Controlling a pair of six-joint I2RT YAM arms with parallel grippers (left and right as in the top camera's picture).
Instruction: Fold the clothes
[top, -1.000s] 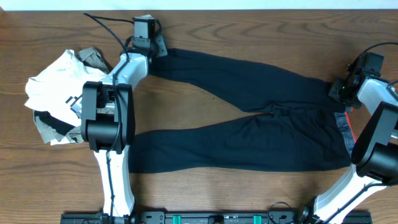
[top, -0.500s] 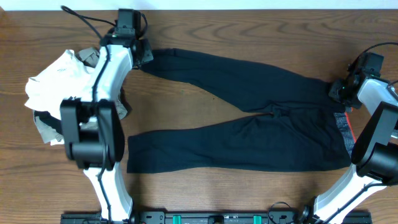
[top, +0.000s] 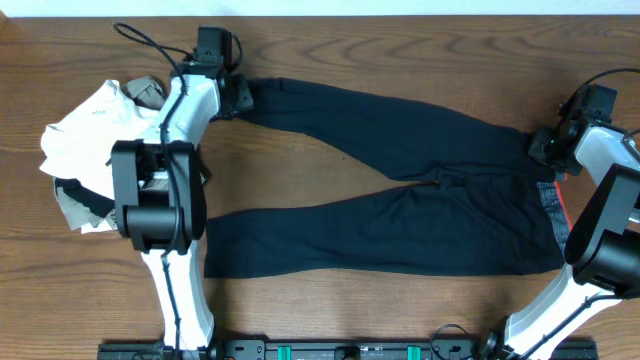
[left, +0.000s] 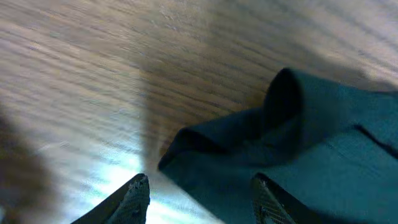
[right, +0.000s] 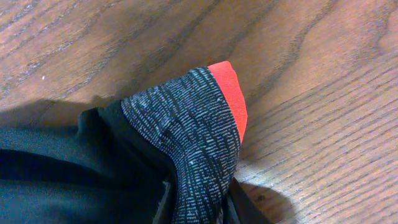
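A pair of dark navy trousers (top: 400, 190) lies spread on the wooden table, its two legs running left and its waist at the right. My left gripper (top: 240, 95) is open at the cuff of the far leg; in the left wrist view its fingers (left: 202, 199) straddle the rumpled cuff (left: 249, 140) without closing. My right gripper (top: 545, 148) is shut on the waistband, which in the right wrist view (right: 196, 208) shows as grey patterned fabric with a red edge (right: 227, 93).
A heap of white and grey clothes (top: 90, 140) lies at the left edge beside the left arm. Bare wood shows between the two trouser legs and along the front edge.
The left arm swung left and then slightly back right near the far leg's cuff, which stayed put. The right arm has not moved.
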